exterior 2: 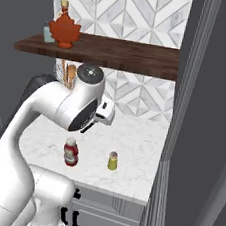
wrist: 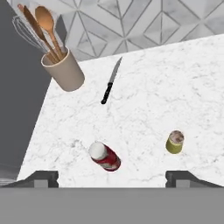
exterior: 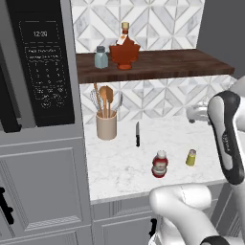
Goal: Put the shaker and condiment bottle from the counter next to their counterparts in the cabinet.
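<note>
Below our wide-open, empty gripper [wrist: 112,177] we see the little yellow shaker [wrist: 175,142] with its grey cap, near the red condiment bottle [wrist: 105,156].

- Small red condiment bottle with white label band [exterior 2: 71,151] stands upright on the white marble counter [exterior 2: 132,137], near its front edge.
- Tiny yellow shaker with grey cap [exterior 2: 112,161] stands near it, apart.
- Blue-grey shaker [exterior 2: 47,33] and maple-leaf orange-red bottle [exterior 2: 65,28] stand together at the left end of the dark brown wooden shelf [exterior 2: 122,55].

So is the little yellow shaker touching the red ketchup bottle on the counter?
Apart. The hand view shows bare marble between the shaker and the condiment bottle; the left base view shows the same gap.
</note>
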Controlling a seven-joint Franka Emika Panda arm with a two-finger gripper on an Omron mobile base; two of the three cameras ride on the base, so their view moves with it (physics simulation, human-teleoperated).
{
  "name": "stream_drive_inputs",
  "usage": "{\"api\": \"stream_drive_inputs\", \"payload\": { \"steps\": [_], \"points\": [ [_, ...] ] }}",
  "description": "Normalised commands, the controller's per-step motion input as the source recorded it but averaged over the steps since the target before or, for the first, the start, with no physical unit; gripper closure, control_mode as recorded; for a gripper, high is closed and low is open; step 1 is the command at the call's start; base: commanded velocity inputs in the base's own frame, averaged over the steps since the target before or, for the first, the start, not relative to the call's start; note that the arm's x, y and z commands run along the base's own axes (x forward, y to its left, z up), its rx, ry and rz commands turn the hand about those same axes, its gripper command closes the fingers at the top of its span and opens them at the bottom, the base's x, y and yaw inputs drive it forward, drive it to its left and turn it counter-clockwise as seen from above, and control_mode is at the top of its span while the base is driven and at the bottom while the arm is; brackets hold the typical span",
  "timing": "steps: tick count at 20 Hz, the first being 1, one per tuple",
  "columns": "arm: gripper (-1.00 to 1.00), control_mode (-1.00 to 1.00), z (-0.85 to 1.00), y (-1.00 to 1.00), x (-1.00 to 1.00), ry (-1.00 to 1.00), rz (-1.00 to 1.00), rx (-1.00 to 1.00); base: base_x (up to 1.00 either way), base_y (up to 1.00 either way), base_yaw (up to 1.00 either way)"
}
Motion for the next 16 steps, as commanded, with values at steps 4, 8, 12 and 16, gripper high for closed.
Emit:
{"api": "stream_drive_inputs", "payload": {
  "steps": [4,8,12,16],
  "points": [
    [-1.00,-1.00,-0.70,-0.16,-0.39,-0.22,0.20,0.12,0.00,0.00,0.00],
    [-1.00,-1.00,-0.99,0.25,0.01,-0.09,0.73,0.03,0.00,0.00,0.00],
    [-1.00,-1.00,-0.69,0.21,0.19,-0.22,0.81,0.00,0.00,0.00,0.00],
    [-1.00,-1.00,-0.29,0.00,0.11,-0.03,0.62,-0.07,0.00,0.00,0.00]
  ]
}}
